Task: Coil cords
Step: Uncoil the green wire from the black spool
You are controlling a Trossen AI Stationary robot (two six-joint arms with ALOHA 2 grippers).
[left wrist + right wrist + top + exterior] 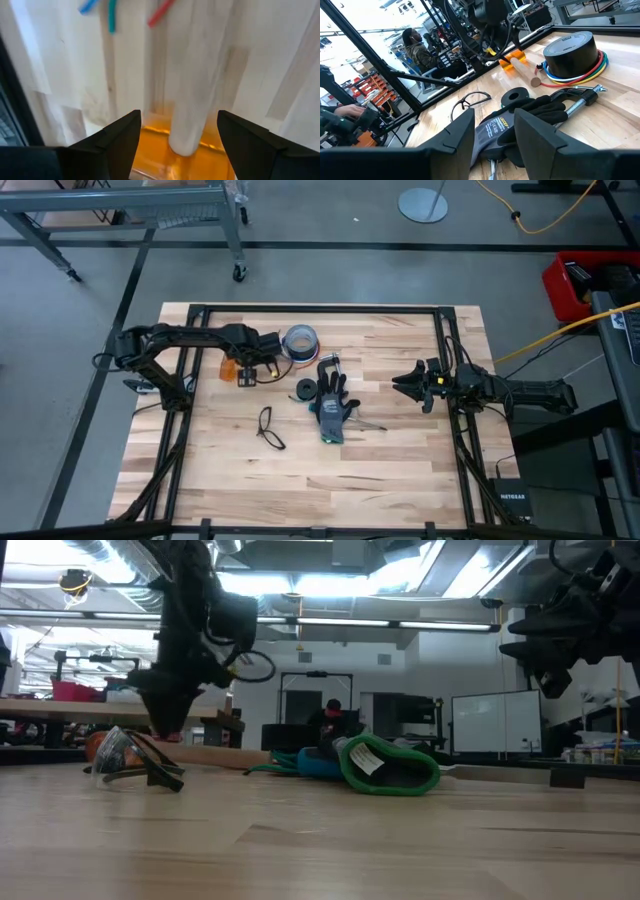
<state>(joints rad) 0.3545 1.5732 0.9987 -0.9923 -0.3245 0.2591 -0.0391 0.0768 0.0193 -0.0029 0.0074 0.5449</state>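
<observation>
Red, yellow, green and blue cords (580, 75) lie in a ring around the foot of the grey tape roll (300, 342). A pair of dark-framed glasses (268, 427) lies on the table nearer the front. A small round black disc (305, 391) rests beside the black-and-blue glove (332, 410). My left gripper (247, 372) is open and points down, its fingers on either side of the end of a pale wooden dowel (187, 135), apart from it. The dowel lies on an orange piece (155, 150). My right gripper (415, 385) waits level and open at the table's right.
A metal clamp (328, 365) lies between the tape roll and the glove. The glove's green cuff (390, 765) faces the table's near edge. A black frame (440, 330) runs around the table. Bare wood stretches along the near edge. People sit in the room beyond.
</observation>
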